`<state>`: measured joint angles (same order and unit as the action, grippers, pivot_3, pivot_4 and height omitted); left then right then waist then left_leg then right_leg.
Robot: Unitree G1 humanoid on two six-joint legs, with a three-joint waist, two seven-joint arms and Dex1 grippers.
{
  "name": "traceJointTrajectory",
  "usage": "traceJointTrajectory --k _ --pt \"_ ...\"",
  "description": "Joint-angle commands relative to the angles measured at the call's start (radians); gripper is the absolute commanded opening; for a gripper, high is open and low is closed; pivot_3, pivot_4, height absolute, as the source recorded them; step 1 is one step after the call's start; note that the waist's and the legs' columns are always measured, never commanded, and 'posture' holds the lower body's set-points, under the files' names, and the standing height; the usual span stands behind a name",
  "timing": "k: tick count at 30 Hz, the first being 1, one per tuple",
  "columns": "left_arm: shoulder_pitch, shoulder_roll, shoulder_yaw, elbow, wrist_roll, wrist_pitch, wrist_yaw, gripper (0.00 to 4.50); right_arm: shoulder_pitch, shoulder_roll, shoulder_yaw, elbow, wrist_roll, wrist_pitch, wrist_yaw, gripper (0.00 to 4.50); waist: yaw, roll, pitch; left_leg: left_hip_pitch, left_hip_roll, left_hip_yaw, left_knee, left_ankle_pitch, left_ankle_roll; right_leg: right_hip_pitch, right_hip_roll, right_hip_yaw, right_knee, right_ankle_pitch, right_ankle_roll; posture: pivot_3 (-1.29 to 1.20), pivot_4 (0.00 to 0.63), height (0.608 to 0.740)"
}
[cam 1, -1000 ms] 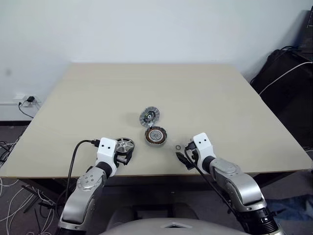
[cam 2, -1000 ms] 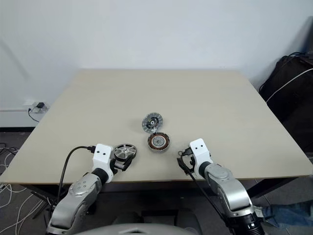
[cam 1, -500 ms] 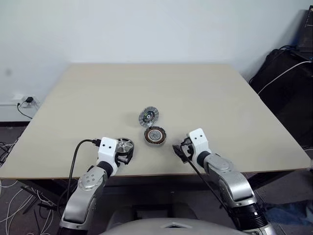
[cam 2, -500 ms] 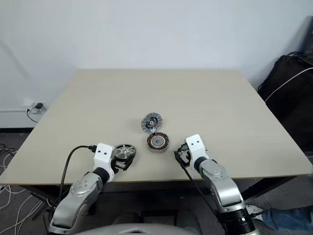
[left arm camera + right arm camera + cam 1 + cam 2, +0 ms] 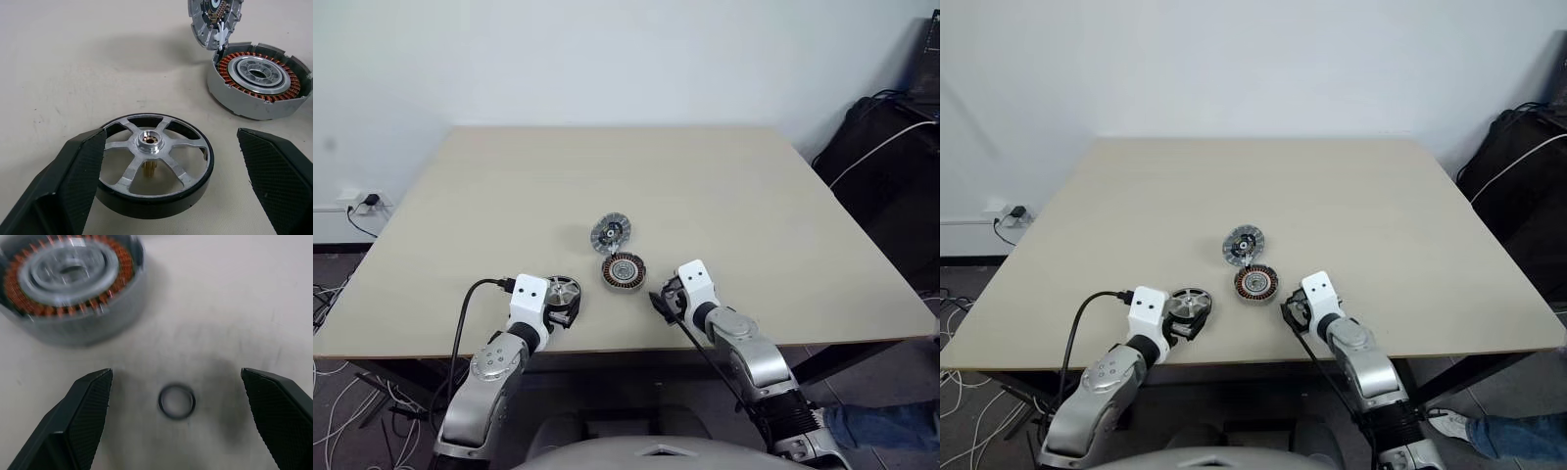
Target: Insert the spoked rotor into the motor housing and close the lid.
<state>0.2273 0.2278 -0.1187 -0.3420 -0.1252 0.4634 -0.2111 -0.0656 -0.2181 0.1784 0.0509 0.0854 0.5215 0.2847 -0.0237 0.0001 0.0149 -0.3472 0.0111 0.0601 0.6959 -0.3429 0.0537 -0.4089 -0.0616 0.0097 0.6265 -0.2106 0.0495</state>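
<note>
left claw [image 5: 166, 191] astride spoked rotor [image 5: 152, 164]

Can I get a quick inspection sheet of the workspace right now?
Surface: beige table, mostly bare.
Job's things: spoked rotor flat on the table, not inserted; motor housing open, copper windings showing; lid tilted up just behind the housing.
Clutter: small dark ring on the table near the housing.
Grippers: left gripper open, fingers either side of the rotor; right gripper open over the ring.
Cables: black cable along the left arm; wall plug and floor wires at left.
Surroundings: white wall; dark bag at right.
</note>
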Motion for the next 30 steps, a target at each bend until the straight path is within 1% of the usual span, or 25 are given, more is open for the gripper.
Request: traceJointTrajectory --k 1,3,5,11,14,19,24,27,30 --pt "-0.006 -0.007 0.008 -0.024 0.009 -0.024 0.004 4.5 -0.003 0.006 -0.032 0.014 0.013 -0.014 0.01 4.47 0.0 0.0 0.0 0.0 0.0 0.0 0.0 0.0 0.0 0.0 0.0 0.0 0.0 0.0 0.0 0.0 0.0 0.74" --pt "-0.006 -0.008 0.007 -0.025 0.009 -0.024 0.004 4.5 0.01 0.004 -0.035 0.022 0.012 -0.013 0.014 4.08 0.0 0.0 0.0 0.0 0.0 0.0 0.0 0.0 0.0 0.0 0.0 0.0 0.0 0.0 0.0 0.0 0.0 0.74" --pt "-0.004 -0.008 0.007 -0.027 0.01 -0.023 0.004 4.5 0.023 0.004 -0.036 0.023 0.008 -0.013 0.015 3.57 0.001 0.0 -0.001 0.001 0.0 0.0 0.0 0.0 0.0 0.001 0.0 0.0 0.0 0.0 0.0 0.0 0.0 0.74" --pt "-0.004 -0.008 0.007 -0.026 0.013 -0.022 0.002 4.5 0.054 0.006 -0.041 -0.003 0.002 -0.019 0.015 1.54 0.0 -0.001 -0.002 0.001 0.001 0.0 0.0 0.0 0.0 0.001 0.0 0.0 0.0 0.0 0.0 0.0 0.0 0.74" --pt "-0.008 -0.008 0.003 -0.022 0.015 -0.022 0.001 4.5 0.068 0.001 -0.04 -0.032 -0.002 -0.02 0.015 0.68 0.001 -0.001 -0.002 0.001 0.002 0.0 0.0 0.0 0.0 0.002 0.0 0.0 0.0 0.0 0.0 0.0 0.0 0.74" --pt "-0.009 -0.007 0.003 -0.023 0.016 -0.021 -0.002 4.5 0.078 -0.018 -0.032 -0.14 0.003 0.003 0.033 0.68 0.002 0.0 -0.002 0.0 0.002 0.0 0.0 0.0 0.0 0.001 0.0 0.0 0.0 0.0 0.0 0.0 0.0 0.74" --pt "-0.012 -0.009 0.003 -0.02 0.016 -0.023 -0.003 4.5 0.026 -0.014 -0.027 -0.246 0.01 0.048 0.042 0.68 -0.002 0.001 0.0 0.0 0.002 0.0 0.0 0.0 0.0 0.0 0.0 0.0 0.0 0.0 0.0 0.0 0.0 0.74" --pt "-0.014 -0.011 0.001 -0.019 0.016 -0.023 -0.003 4.5 -0.026 0.001 -0.008 -0.245 0.006 0.064 0.048 0.68 -0.002 0.001 0.0 0.0 0.002 0.0 0.0 0.0 0.0 0.0 0.0 0.0 0.001 0.0 0.0 0.0 0.0 0.74" --pt "-0.013 -0.015 0.0 -0.019 0.017 -0.025 -0.001 4.5 -0.095 0.043 0.021 -0.174 -0.016 0.052 0.029 0.68 -0.002 0.001 0.0 0.0 0.001 0.0 0.0 0.0 0.0 0.0 0.0 0.0 0.001 0.0 0.0 0.0 0.0 0.74"
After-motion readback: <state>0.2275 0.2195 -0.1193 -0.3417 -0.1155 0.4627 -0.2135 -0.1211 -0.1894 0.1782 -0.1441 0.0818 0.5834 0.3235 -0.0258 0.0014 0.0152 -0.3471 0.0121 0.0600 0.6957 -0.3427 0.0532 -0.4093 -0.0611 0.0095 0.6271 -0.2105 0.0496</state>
